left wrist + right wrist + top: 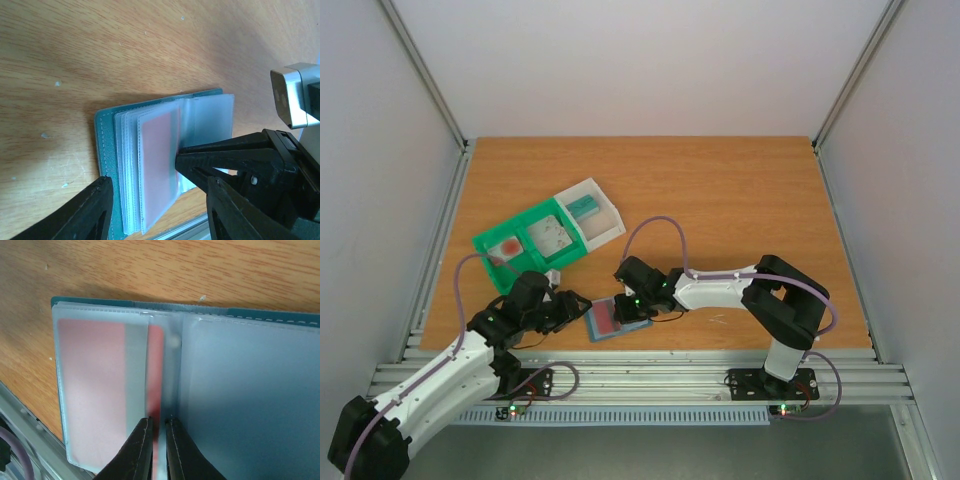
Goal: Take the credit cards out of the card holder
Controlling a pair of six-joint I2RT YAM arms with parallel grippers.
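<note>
Surface (740,200): wood is lying open across the far and right parts; metal rails (650,375) are running along the near edge.
Tray (515,220): green and clear, sitting far-left of the holder, apart from it, a teal card (583,207) lying in its clear end.
Card holder (605,325): lying open and flat close to the near edge, between both arms, clear sleeves fanning up.
Left pincer (160,186): spreading wide, hovering at the holder's left side, holding nothing.
Right pincer (159,421): squeezing narrowly on a card's edge at the fold, crowding the left pincer.
Credit card (156,365): red-marked, lying flat in a sleeve, its edge sticking out; the rest is showing pink through the sleeve.
</note>
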